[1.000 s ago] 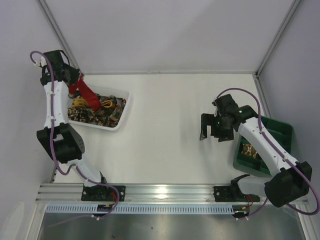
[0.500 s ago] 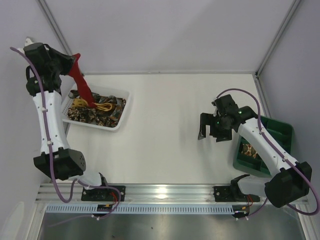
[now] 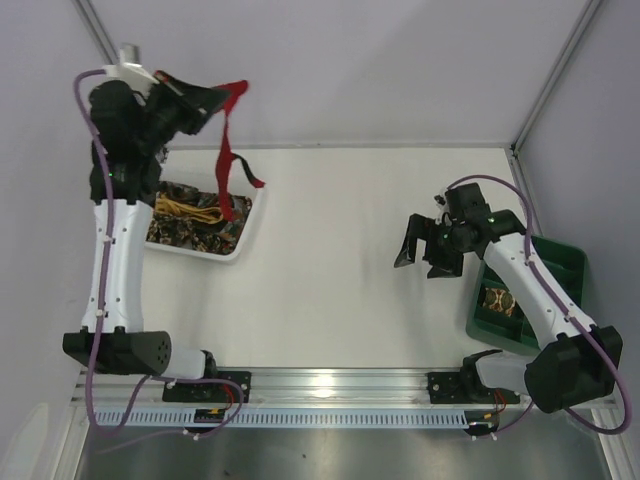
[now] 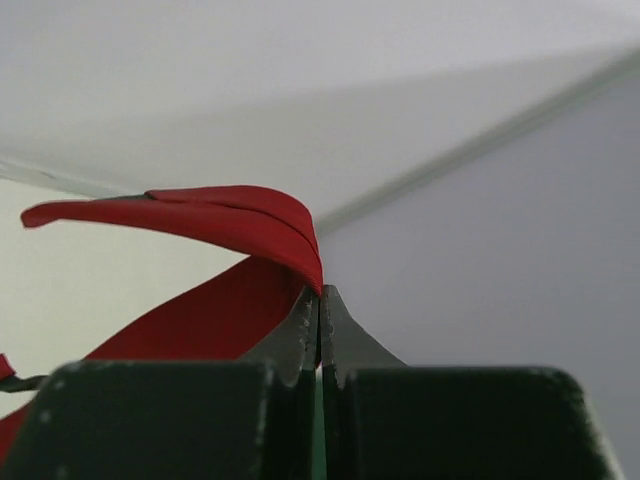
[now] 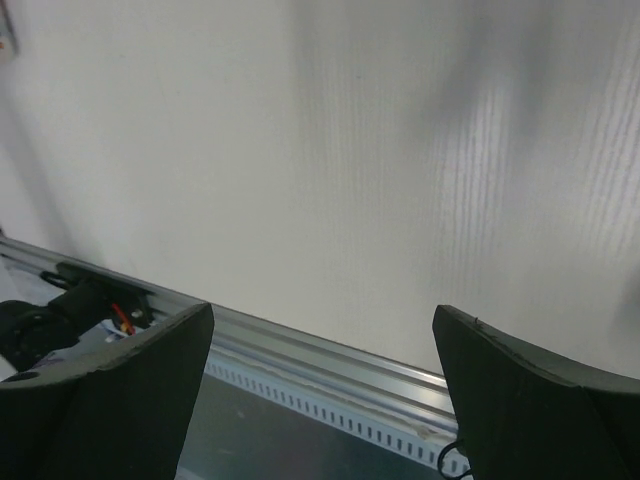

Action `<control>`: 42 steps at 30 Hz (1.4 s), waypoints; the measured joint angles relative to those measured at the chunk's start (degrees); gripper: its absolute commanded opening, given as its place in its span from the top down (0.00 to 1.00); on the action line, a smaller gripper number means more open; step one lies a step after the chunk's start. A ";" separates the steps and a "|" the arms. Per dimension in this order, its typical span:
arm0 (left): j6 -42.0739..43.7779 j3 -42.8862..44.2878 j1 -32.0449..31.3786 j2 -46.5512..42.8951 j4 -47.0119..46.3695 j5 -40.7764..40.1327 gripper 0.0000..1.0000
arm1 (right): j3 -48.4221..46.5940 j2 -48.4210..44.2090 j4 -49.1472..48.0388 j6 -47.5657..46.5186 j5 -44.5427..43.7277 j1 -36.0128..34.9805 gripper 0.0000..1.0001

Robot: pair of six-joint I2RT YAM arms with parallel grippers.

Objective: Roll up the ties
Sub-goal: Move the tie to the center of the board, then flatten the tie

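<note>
High above the table's back left, my left gripper (image 3: 226,97) is shut on a plain red tie (image 3: 227,160). The tie hangs from the jaws down toward the white basket (image 3: 248,226). In the left wrist view the red tie (image 4: 230,230) folds over the pinched fingertips (image 4: 303,318). Brown-gold patterned and yellow ties (image 3: 195,222) lie piled in the basket. My right gripper (image 3: 424,256) hovers open over the right of the table with nothing between its fingers (image 5: 130,370).
A green compartment tray (image 3: 555,262) stands at the right edge with a patterned roll (image 3: 499,300) in one compartment. The aluminium rail (image 3: 330,382) runs along the near edge. The enclosure's walls rise at the back and sides.
My left arm has swung up and to the right, lifting the red tie out of the basket until it hangs free. My right gripper has shifted slightly and tilted.
</note>
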State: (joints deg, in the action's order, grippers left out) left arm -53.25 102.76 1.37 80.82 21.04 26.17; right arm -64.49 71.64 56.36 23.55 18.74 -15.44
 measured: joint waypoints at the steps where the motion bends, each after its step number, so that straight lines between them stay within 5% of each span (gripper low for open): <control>1: -0.31 -1.38 -2.78 -0.48 -1.07 0.50 1.00 | 0.00 0.02 -0.42 0.50 1.36 0.66 0.00; 6: -5.55 -12.44 -14.64 -1.51 -13.31 2.69 1.00 | 0.00 0.04 -2.47 4.22 7.69 4.15 0.00; 17: -15.30 -16.83 -27.08 15.02 -31.36 5.20 0.99 | 2.58 -5.66 -4.59 12.22 10.69 5.29 0.02; 18: -15.47 -19.19 -27.32 14.75 -32.09 5.46 0.97 | 2.99 -6.12 -4.70 12.74 10.69 5.29 0.02; 20: -15.02 -27.52 -27.56 12.81 -34.23 5.49 0.77 | 4.17 -7.08 -5.16 13.97 10.69 5.29 0.03; 23: -10.75 -38.40 -27.45 9.38 -26.93 2.78 0.41 | 5.73 -7.82 -5.35 15.02 10.34 5.11 0.05; 27: -0.83 -42.51 -27.34 4.33 -10.10 -4.37 0.32 | 7.04 -7.56 -5.75 16.13 8.63 3.41 0.07; 28: 1.70 -42.49 -27.47 2.60 -6.71 -6.54 0.13 | 7.30 -7.17 -6.03 16.63 8.09 2.49 0.07; 36: 13.00 -42.07 -31.08 -13.86 9.18 -24.04 0.20 | 10.10 2.49 -13.44 22.05 3.82 -2.78 0.17; 42: 16.33 -41.24 -31.54 -8.92 11.02 -24.48 0.23 | 2.84 16.81 -20.37 26.95 -4.83 -3.28 0.27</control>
State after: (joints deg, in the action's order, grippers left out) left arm -36.93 61.52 -30.17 71.90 32.05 1.69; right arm -61.65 88.44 35.99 50.50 13.91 -18.72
